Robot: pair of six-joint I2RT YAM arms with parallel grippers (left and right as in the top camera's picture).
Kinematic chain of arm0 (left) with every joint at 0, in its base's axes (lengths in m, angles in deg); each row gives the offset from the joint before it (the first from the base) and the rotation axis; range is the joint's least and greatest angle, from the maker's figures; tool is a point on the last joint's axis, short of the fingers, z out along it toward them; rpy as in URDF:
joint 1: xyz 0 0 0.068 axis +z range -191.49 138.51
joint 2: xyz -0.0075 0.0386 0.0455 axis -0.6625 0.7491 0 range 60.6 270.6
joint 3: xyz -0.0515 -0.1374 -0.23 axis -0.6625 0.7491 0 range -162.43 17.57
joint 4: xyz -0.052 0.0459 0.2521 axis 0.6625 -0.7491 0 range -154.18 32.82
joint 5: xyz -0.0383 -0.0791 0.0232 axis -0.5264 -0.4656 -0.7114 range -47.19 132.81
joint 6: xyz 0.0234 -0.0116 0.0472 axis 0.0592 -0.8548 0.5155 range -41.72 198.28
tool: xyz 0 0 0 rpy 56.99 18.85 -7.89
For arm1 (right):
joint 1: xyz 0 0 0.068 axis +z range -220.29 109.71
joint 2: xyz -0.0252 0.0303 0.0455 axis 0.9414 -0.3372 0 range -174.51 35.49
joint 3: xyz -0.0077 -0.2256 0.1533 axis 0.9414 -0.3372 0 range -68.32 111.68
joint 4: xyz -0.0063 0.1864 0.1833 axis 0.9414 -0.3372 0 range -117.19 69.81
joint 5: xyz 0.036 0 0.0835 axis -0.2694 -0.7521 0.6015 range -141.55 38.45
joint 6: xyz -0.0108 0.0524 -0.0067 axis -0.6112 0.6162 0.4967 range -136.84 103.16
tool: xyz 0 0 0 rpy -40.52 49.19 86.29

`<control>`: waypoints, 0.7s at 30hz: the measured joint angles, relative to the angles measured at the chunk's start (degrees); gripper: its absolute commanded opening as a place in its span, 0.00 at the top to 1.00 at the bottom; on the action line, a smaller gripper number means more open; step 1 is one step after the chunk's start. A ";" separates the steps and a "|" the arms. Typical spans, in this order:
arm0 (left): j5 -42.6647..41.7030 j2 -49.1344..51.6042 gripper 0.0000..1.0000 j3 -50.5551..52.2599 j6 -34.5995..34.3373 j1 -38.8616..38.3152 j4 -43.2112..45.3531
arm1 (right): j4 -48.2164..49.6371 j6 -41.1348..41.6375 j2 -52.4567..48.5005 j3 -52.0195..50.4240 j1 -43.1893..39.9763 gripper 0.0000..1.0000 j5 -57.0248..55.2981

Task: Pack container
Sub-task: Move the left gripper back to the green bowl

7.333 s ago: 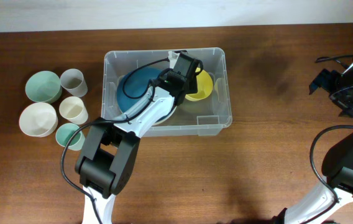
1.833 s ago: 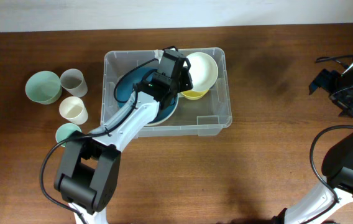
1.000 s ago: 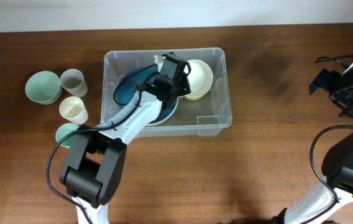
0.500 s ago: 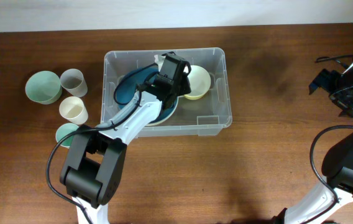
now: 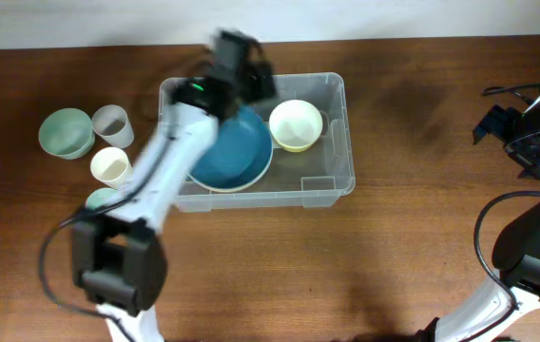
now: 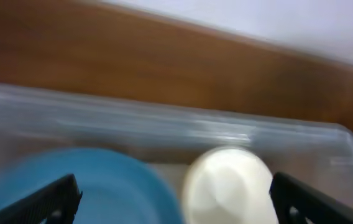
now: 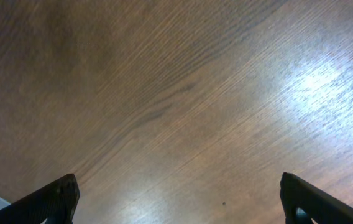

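The left gripper [image 6: 173, 190] stands wide open with nothing between its fingers [image 6: 58, 199], which show only as dark tips at the lower corners of its wrist view. Directly below and ahead of it lies the container [image 6: 164, 127], its clear back wall running across the picture. Inside, a blue dish [image 6: 102, 186] sits to the left and a cream bowl [image 6: 229, 183] just beside it to the right. This view is soft, so fine detail is lost.

The overhead view places the left gripper [image 5: 237, 62] over the container's [image 5: 344, 142] back rim, toward the left end, the arm smeared with blur. It also shows what the wrist view does not. The cream bowl [image 5: 296, 122] rests in a yellow bowl [image 5: 294, 148], and the blue dish [image 5: 232, 152] fills the container's left half. On the table [image 5: 394, 266] left of the container stand a green bowl [image 5: 66, 131], a grey cup [image 5: 111, 123], a cream cup [image 5: 111, 166] and a teal cup [image 5: 97, 198], the last partly hidden by the arm.

The right gripper [image 5: 522, 133] hangs at the far right edge, well apart from the container. Overhead its jaws can be seen to stand open. Its own wrist view bears that out: the right gripper [image 7: 176, 190] is wide open and empty, over bare wood.
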 measured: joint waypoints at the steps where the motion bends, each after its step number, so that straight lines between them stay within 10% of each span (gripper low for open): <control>1: 0.55 -1.03 0.01 -1.70 0.20 1.75 -2.27 | 0.00 0.00 0.00 0.00 0.00 0.01 0.00; 10: 5.86 -11.91 0.01 -7.19 -1.16 29.77 -20.39 | 0.00 0.00 0.00 0.00 0.00 0.01 0.00; 21: -4.68 3.39 0.00 -6.38 -3.32 47.54 -24.04 | 0.00 0.00 0.00 0.00 0.00 0.01 0.00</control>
